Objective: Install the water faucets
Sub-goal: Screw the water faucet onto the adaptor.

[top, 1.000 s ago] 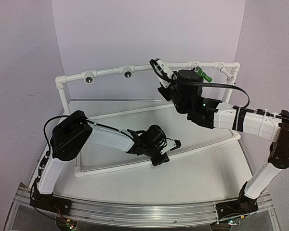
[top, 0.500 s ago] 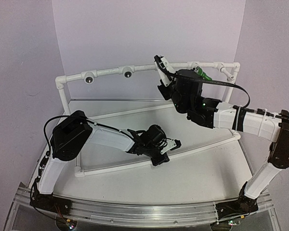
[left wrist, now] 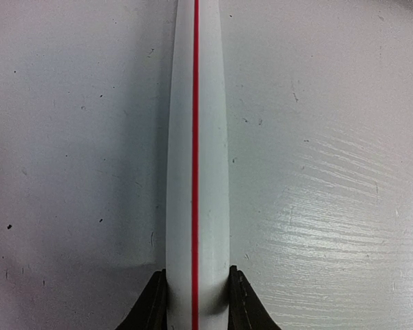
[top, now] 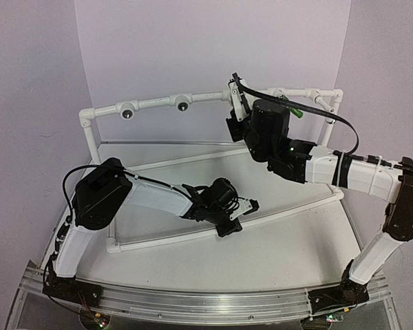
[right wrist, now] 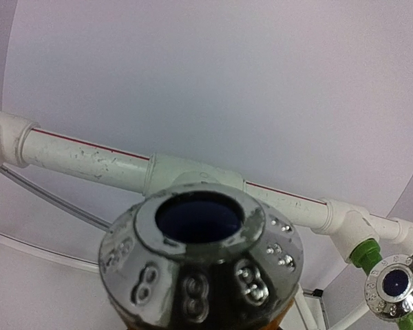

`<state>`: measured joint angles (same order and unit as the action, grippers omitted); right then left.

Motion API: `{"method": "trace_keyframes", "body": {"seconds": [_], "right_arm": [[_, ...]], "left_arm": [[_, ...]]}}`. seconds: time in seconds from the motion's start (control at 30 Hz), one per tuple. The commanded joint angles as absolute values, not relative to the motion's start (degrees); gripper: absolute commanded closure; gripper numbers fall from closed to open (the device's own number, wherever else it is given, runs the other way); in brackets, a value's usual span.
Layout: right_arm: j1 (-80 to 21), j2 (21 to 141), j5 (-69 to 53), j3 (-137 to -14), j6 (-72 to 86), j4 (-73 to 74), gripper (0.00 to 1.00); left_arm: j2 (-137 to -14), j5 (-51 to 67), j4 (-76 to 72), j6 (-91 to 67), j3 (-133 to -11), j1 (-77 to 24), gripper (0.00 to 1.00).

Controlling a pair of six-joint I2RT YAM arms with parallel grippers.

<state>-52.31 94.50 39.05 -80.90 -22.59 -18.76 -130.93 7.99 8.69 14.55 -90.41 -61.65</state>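
Walls of pale lilac (top: 193, 41) enclose a scuffed white table (top: 282, 247). The left gripper (left wrist: 196, 278) pinches a red-striped pipe (left wrist: 196, 137). The right gripper (top: 235, 93) clamps the orange faucet (right wrist: 199, 254) beside the top rail (right wrist: 89, 161), and the green faucet (right wrist: 392, 282) sits at the rail's right end.

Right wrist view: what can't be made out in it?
Fingers of the right gripper: hidden behind the orange faucet.
That faucet's body: mostly its chrome cap shows; bottom edge cuts the rest.
Opening of the tee fitting: blocked by the cap.
The green faucet: clipped by the corner.

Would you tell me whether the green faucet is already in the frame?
In: the green faucet sits neck-first in a white tee.
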Motion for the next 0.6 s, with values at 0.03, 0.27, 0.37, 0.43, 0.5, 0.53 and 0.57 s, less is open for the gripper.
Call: {"method": "trace_keyframes", "body": {"seconds": [0.03,0.27,0.37,0.43,0.5,0.53,0.57], "right_arm": [[-50.1,93.3,41.9,-82.9,-16.5,-18.3,1.00],[-50.0,93.3,40.9,-84.3,-13.0,-16.6,1.00],[-49.8,93.0,40.7,-84.1,-11.1,-16.4,1.00],[-49.7,92.9,40.4,-84.1,-10.0,-16.1,1.00],[-49.7,92.9,40.2,-84.2,-8.9,-15.7,1.00],[-49.6,92.9,40.0,-84.2,-8.3,-15.5,1.00],[-49.6,93.0,40.0,-84.3,-7.9,-15.2,1.00]], "left_arm": [[-136.6,15.2,22.0,16.4,-88.5,-63.6,1.00],[-136.7,15.2,22.2,16.4,-88.6,-63.6,1.00],[-136.7,15.2,22.2,16.4,-88.6,-63.7,1.00],[-136.8,15.2,22.3,16.4,-88.7,-63.7,1.00],[-136.8,15.2,22.3,16.4,-88.7,-63.8,1.00],[-136.8,15.2,22.4,16.4,-88.7,-63.8,1.00],[-136.8,15.2,22.4,16.4,-88.8,-63.9,1.00]]}}
